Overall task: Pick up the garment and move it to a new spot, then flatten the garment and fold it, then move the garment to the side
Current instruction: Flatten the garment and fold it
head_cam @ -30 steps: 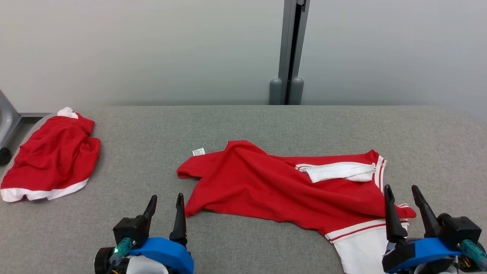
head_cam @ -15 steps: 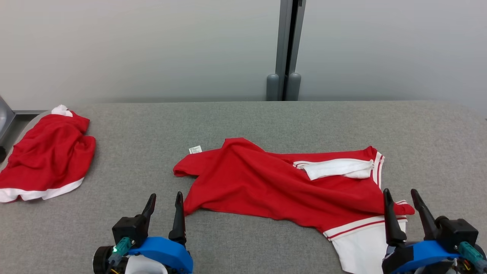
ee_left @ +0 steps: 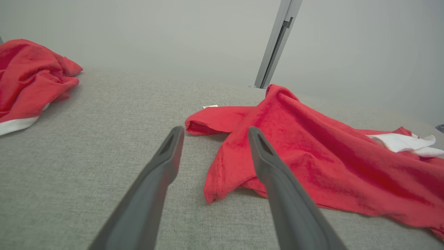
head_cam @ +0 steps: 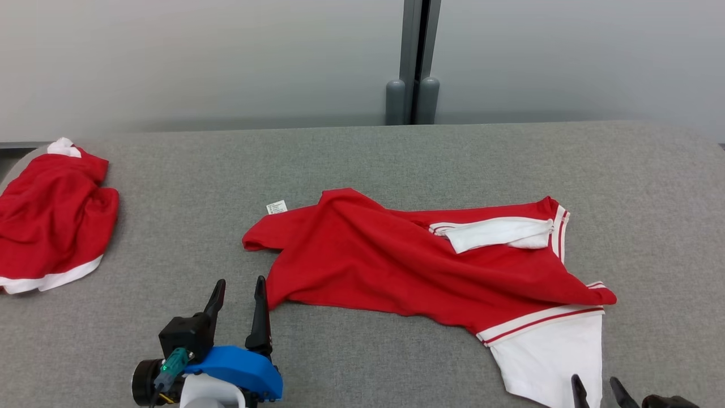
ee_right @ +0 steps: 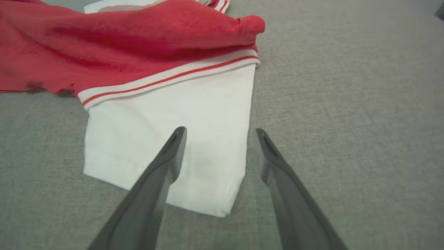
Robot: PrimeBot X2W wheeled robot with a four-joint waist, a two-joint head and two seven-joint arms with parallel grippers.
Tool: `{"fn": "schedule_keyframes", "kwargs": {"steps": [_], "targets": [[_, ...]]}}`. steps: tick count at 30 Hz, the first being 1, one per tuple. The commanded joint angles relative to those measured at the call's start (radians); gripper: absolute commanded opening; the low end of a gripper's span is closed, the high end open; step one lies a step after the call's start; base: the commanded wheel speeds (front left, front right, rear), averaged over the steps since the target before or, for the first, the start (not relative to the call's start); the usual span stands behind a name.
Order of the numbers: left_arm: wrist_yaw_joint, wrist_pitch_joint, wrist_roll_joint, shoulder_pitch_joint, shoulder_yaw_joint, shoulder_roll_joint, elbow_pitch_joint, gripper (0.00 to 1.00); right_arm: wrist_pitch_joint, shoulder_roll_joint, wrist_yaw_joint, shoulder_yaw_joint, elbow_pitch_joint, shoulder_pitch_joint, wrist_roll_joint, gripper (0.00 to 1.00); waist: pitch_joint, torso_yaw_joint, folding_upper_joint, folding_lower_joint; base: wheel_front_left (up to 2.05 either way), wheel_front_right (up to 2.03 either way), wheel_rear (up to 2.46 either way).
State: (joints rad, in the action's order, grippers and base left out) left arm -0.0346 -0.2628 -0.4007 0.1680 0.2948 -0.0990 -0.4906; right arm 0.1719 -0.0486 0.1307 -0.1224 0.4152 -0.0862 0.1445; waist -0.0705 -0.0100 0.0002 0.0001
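- Finds the red garment (head_cam: 408, 266) (ee_left: 312, 146) (ee_right: 121, 34) sprawled and rumpled across the middle of the grey counter (head_cam: 362, 153), running from a short red sleeve at the left to a white sleeve (head_cam: 555, 351) (ee_right: 156, 114) at the near right.
- Shows a white collar (head_cam: 493, 233) (ee_left: 399, 142) lying on top toward the right end, and a small white label (head_cam: 276, 207) (ee_left: 210, 106) sticking out on the far side of the left sleeve.
- Places the left hand (head_cam: 240, 280) (ee_left: 215, 129) just near and left of the garment's near-left hem corner, fingers spread wide, gripping nothing.
- From the left wrist, puts that hem corner just beyond the gap between the fingers, with one finger crossing in front of the red cloth; cannot tell whether it touches.
- Places the right hand (head_cam: 595, 378) (ee_right: 220, 129) at the near right, by the white sleeve's near edge, fingers wide apart and empty.
- From the right wrist, sets one finger over the white sleeve and the other over bare counter just right of the sleeve; contact unclear.
- Leaves a second red garment (head_cam: 51, 215) (ee_left: 27, 76), white-hemmed and bunched, at the counter's left edge, well apart from the first.
- Backs the counter with a pale wall and a grey post (head_cam: 412, 56).
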Motion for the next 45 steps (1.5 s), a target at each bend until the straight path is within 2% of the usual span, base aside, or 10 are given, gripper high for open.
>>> {"fn": "schedule_keyframes", "kwargs": {"steps": [1,12,13,14,15,18,19,20,31,45], "targets": [[-0.002,-0.003,0.002,0.014,-0.010,-0.008,0.004,1.00,-0.020,-0.003,0.000,0.007,-0.007,-0.031,0.012,1.00,-0.008,0.001,-0.0002,-0.0001,0.00,0.00,0.00],[0.000,-0.003,0.007,0.026,-0.015,-0.010,0.004,1.00,-0.112,-0.001,0.000,0.068,0.018,-0.036,0.071,1.00,-0.022,-0.003,-0.0002,-0.0001,0.00,0.00,0.00],[0.001,-0.003,0.007,0.028,-0.014,-0.010,0.005,1.00,-0.114,-0.001,0.000,0.069,0.024,-0.028,0.074,0.94,-0.022,-0.007,-0.0002,-0.0001,0.00,0.00,0.00],[0.002,-0.003,0.008,0.028,-0.014,-0.010,0.006,1.00,-0.118,-0.001,0.001,0.073,0.032,-0.020,0.075,0.68,-0.021,-0.010,-0.0002,-0.0001,0.00,0.00,0.00],[0.003,-0.003,0.008,0.028,-0.013,-0.011,0.007,1.00,-0.122,-0.001,0.001,0.075,0.041,-0.013,0.075,0.51,-0.020,-0.013,-0.0002,-0.0001,0.00,0.00,0.00],[0.006,-0.003,0.005,0.022,-0.012,-0.013,0.004,1.00,-0.129,0.001,0.001,0.078,0.066,0.013,0.076,0.36,-0.017,-0.021,-0.0002,-0.0001,0.00,0.00,0.00],[0.007,0.000,0.002,0.019,-0.010,-0.013,0.001,1.00,-0.122,0.001,0.001,0.079,0.071,0.024,0.073,0.23,-0.017,-0.023,-0.0002,-0.0001,0.00,0.00,0.00],[0.008,0.003,-0.001,0.016,-0.009,-0.013,-0.001,1.00,-0.112,0.000,0.001,0.073,0.074,0.035,0.066,0.01,-0.016,-0.026,-0.0002,-0.0001,0.00,0.00,0.00],[0.039,0.171,-0.084,-0.011,0.011,0.005,-0.021,1.00,-0.028,-0.003,0.001,0.012,0.021,0.111,0.044,0.00,-0.016,-0.033,-0.0002,-0.0001,0.00,0.00,0.00],[0.020,0.206,-0.018,0.091,0.065,-0.025,-0.134,1.00,-0.054,-0.003,0.001,-0.004,-0.072,0.138,0.028,0.00,-0.049,0.004,-0.0002,-0.0001,0.00,0.00,0.00]]}}
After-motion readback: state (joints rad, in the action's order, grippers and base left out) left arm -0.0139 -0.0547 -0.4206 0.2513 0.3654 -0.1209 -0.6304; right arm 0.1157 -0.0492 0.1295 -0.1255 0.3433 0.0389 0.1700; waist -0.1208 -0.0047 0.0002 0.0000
